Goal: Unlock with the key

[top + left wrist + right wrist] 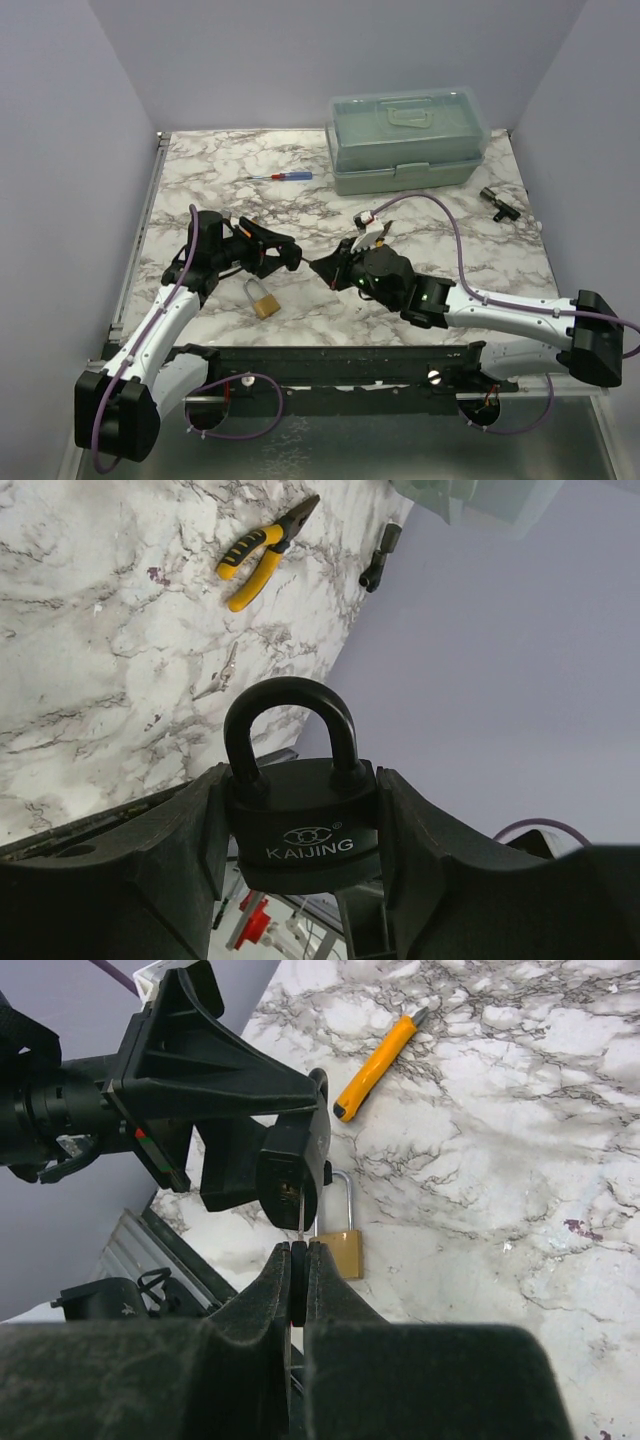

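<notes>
My left gripper is shut on a black padlock marked KAIJING and holds it off the table by the sides of its body, with the shackle closed. The lock's underside faces my right gripper. That gripper is shut on the key, pinching its dark flat head. The thin metal blade reaches the keyhole in the lock's underside; how deep it sits is hidden. In the top view the left gripper and the right gripper meet tip to tip above the table's middle front.
A brass padlock lies flat just below the grippers. Yellow-handled pliers, a small silver metal piece and a black part lie to the right. A red-and-blue screwdriver and a green toolbox sit at the back.
</notes>
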